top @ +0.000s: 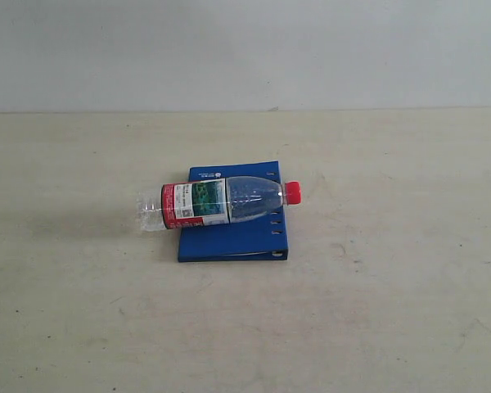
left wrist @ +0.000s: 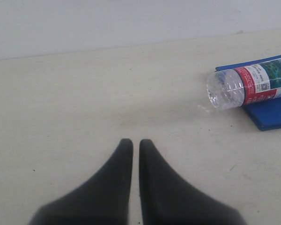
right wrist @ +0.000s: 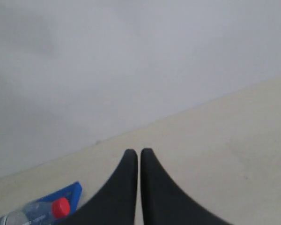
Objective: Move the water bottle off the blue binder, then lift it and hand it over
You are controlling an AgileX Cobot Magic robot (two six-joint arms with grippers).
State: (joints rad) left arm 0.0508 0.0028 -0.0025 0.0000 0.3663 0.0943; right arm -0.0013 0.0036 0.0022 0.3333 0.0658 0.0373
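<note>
Finding: the water bottle (top: 217, 203) lies on its side across the blue binder (top: 237, 237). Its clear base overhangs the binder's left edge in the exterior view. Its red cap (top: 292, 192) projects just past the right edge, where the row of holes runs. The binder lies flat on the worktop (top: 376, 311).

Left hand (left wrist: 136, 140): fingers drawn together with only a narrow slit between them, holding nothing, well apart from the bottle. Right hand (right wrist: 139, 151): the same, fingers together and empty. Neither arm appears in the exterior view.

Assessment: the clearing step has not begun. The left wrist view shows the bottle's base end facing the left hand, so that side looks the likelier approach.

Recommendation:
- Part the fingers fully before closing in.
- Grip across the labelled body, not the tapered neck (a round bottle on its side is apt to roll away from a glancing touch).
- Lift it clear of the binder rather than dragging it, or the binder may shift.
- Set it down on bare worktop well beside the binder.
</note>
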